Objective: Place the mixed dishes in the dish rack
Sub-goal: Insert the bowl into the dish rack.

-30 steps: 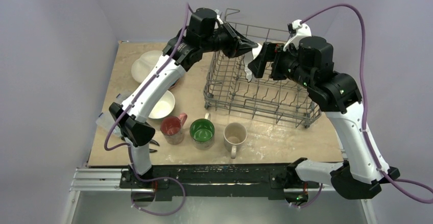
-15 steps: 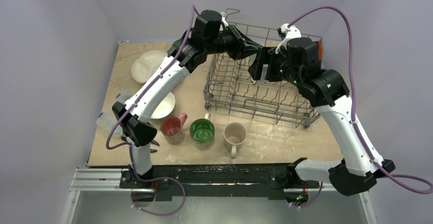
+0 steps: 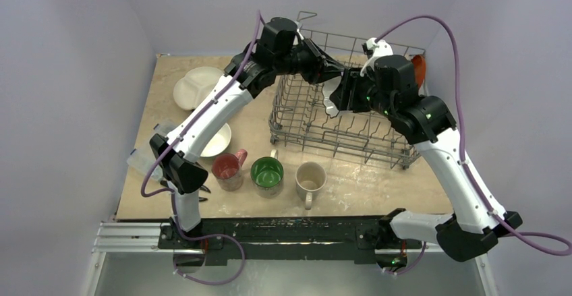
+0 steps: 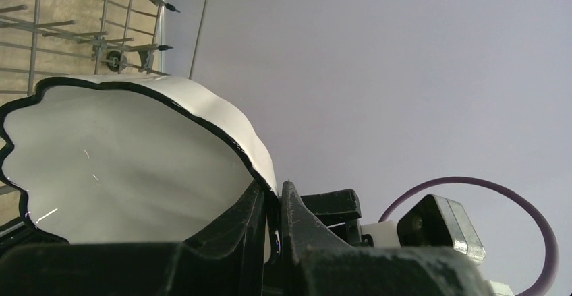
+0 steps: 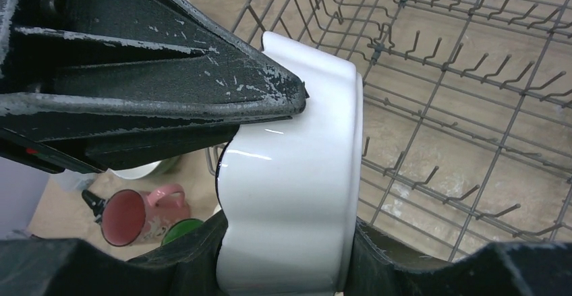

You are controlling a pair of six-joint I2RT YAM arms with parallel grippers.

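- A clear plastic compartment box [image 3: 138,160] lies at the left edge of the pale wooden table [image 3: 378,181], partly hidden under the left arm.
- A white divided plate [image 3: 195,85] lies flat at the far left. A pale round bowl [image 3: 217,139] sits nearer, beside that arm.
- Black-handled pliers [image 3: 202,189] lie near the table's near edge, just left of the mugs.
- Three mugs stand upright in a near row: a red mug [image 3: 227,168], a green mug [image 3: 267,173] and a cream mug [image 3: 310,179].
- The large grey wire dish rack [image 3: 290,117] stands to the right of centre, beyond the mugs.
- The left gripper [image 4: 273,208] is pressed together on the black-edged rim of a white scalloped bowl [image 5: 297,174], pinching the thin wall between its fingers.
- The scalloped bowl hangs on edge above the tines in the rack's far left part.
- The right gripper [image 5: 290,255] straddles the same bowl, one finger close against each face. I cannot tell whether it presses.
- An orange plate [image 3: 418,67] shows at the rack's far right corner, mostly hidden behind the right arm.
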